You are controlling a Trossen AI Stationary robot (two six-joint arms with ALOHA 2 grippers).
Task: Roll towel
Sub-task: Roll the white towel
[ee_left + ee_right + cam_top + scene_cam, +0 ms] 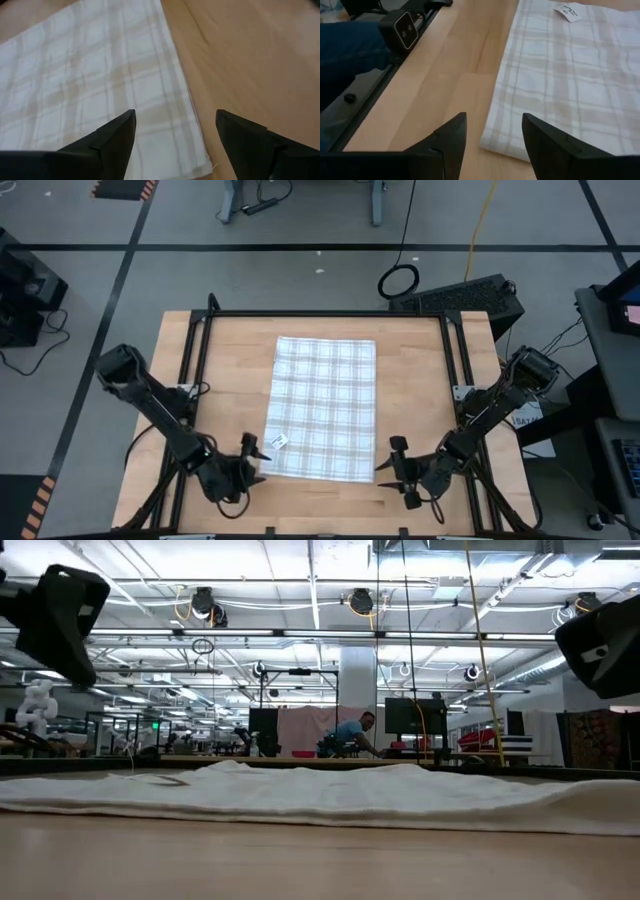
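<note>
the left gripper [256, 450] and the right gripper [394, 462] hover with fingers spread wide at the near corners of the plaid towel [324, 406], which lies flat mid-table, its tag [280, 442] near the left corner. if only one corner is pinched, or the arms roll unevenly, the thin cloth would likely skew or bunch toward the far edge.

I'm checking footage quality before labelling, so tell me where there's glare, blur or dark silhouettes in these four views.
High view: even light, and the thin white plaid cloth towel reads clearly on the light wooden table. Low view: bright ceiling lights glare, both arms are dark silhouettes, the near tabletop is blurred. Left wrist view: soft focus, left end effector open. Right wrist view: sharper, right end effector open.
</note>
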